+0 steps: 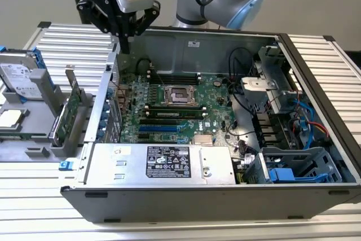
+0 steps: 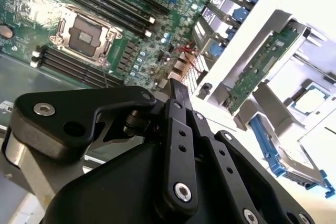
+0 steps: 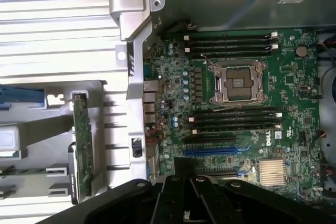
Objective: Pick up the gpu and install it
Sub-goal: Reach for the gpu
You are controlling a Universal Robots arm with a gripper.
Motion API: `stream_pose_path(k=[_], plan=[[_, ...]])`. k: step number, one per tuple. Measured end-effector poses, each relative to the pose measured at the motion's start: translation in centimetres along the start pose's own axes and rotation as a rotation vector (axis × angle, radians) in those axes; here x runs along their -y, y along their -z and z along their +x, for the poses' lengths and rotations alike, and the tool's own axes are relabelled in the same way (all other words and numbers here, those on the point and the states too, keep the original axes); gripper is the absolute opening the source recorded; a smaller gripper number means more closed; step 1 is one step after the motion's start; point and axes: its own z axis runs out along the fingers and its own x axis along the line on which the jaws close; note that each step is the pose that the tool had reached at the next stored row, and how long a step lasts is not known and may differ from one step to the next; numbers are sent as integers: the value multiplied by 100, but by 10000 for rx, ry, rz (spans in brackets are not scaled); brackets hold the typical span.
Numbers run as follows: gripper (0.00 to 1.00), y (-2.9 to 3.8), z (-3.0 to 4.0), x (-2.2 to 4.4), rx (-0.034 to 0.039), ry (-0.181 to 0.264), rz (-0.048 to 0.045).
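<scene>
1. We are seeing the gpu [image 1: 70,111] standing on edge in a grey holder [image 1: 69,149] on the bench [image 1: 34,207], just beside the case [image 1: 186,196].
2. We are judging it light, stiff and fragile, so we are favouring its bare top edge for a hold.
3. The gripper [image 1: 123,46] is hovering above the case wall, pressed together and empty.

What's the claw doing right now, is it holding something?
Claw: closed, holding nothing. The gpu stands outside the computer case.

**Matt metal, glossy board**

The gpu [image 1: 66,114] is a green, slightly glossy circuit board. The computer case [image 1: 186,196] is matt grey sheet metal. The surface [image 1: 67,40] is ribbed pale metal. The gripper [image 2: 177,88] is matt black with shiny screws.
</scene>
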Motion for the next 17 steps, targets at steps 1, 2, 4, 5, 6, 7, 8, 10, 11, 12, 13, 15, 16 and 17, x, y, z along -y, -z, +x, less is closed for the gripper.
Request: stream_pose_path(k=[1,2,4,5,6,7,8,10,11,12,13,15,16,17], plan=[[0,0,16,1,0,0,0],[0,0,33,2,1,-1,0],[0,2,68,5,0,0,0],[0,2,85,6,1,0,0],[0,2,103,7,0,1,0],[0,3,123,9,0,0,0],[0,3,140,10,0,1,0],[0,4,179,12,0,0,0],[0,4,198,14,1,0,-1],[0,5,219,15,0,0,0],[0,5,239,17,0,0,0],[0,6,277,19,0,0,1],[0,7,297,21,0,1,0],[0,7,316,22,0,0,0]])
